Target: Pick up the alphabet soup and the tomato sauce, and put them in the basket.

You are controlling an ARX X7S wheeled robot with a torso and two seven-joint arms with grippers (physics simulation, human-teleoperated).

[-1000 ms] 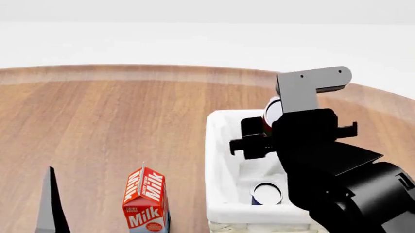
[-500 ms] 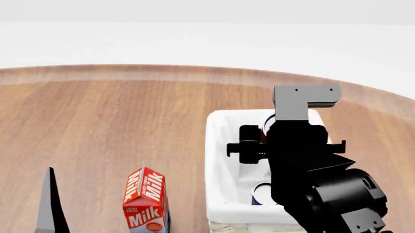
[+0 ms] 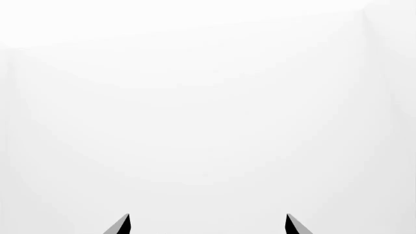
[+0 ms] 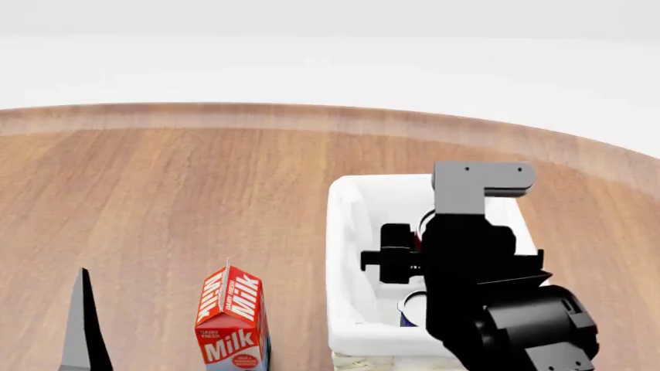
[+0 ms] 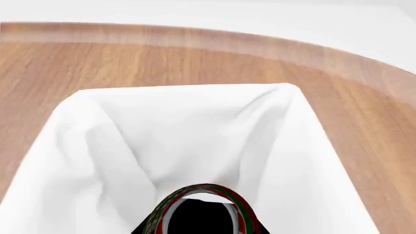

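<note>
Red milk carton upright on wooden worktop, near left. Left gripper jaws apart, empty, facing blank white. Basket right of carton; alphabet soup inside at near end. Right gripper over basket, jaws clamping tomato sauce above white lining.

One basket with white cloth lining stands on the single wooden bench. Two cans show: one alphabet soup inside the basket and one tomato sauce above it. One milk carton stands on the bench. Two end effectors: left, right.
</note>
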